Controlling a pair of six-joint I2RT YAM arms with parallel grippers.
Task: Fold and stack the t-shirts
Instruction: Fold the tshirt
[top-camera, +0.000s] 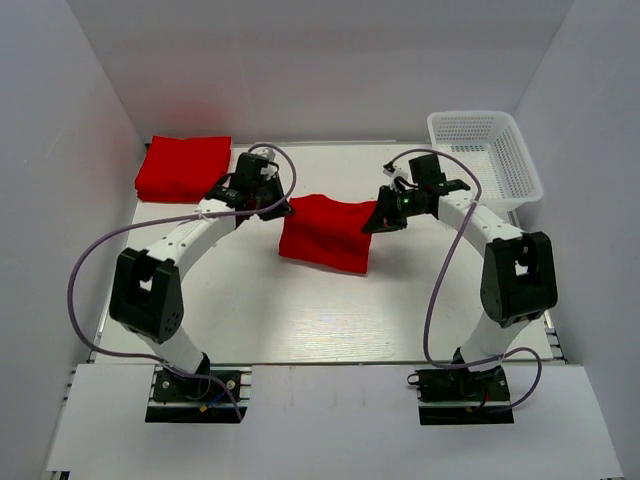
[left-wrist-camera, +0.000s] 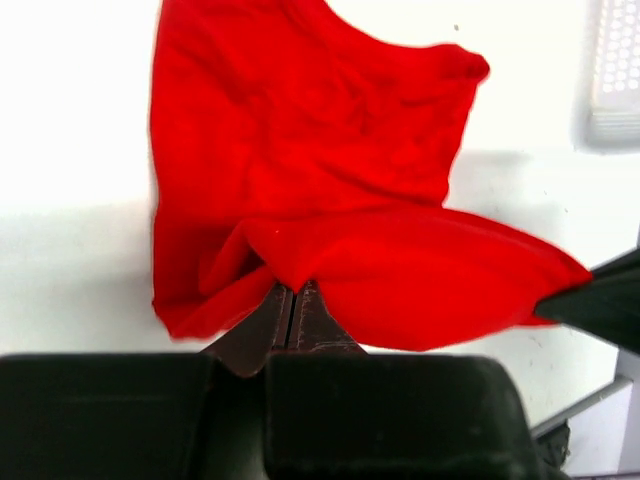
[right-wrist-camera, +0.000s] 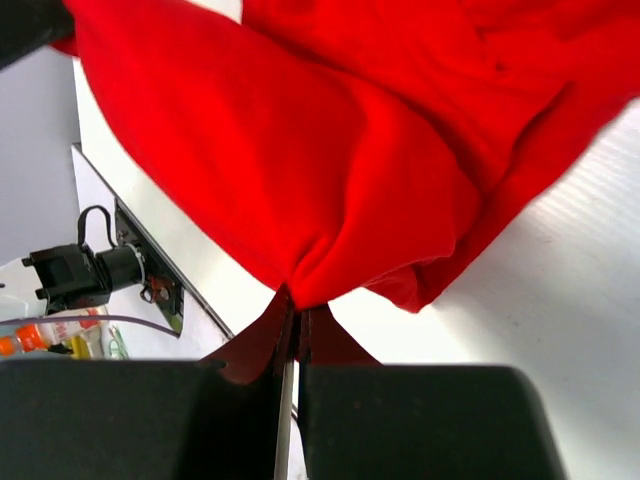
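A plain red t-shirt (top-camera: 328, 232) hangs between my two grippers above the middle of the table, its lower edge draped toward the near side. My left gripper (top-camera: 283, 208) is shut on the shirt's left corner; in the left wrist view the cloth (left-wrist-camera: 330, 200) bunches at the closed fingertips (left-wrist-camera: 293, 292). My right gripper (top-camera: 378, 222) is shut on the right corner; the right wrist view shows the cloth (right-wrist-camera: 330, 150) pinched at the tips (right-wrist-camera: 298, 305). A folded red t-shirt (top-camera: 184, 167) lies at the far left corner.
A white plastic mesh basket (top-camera: 485, 155) stands at the far right corner, also seen in the left wrist view (left-wrist-camera: 612, 70). White walls close in the table on the left, right and back. Purple cables loop from both arms.
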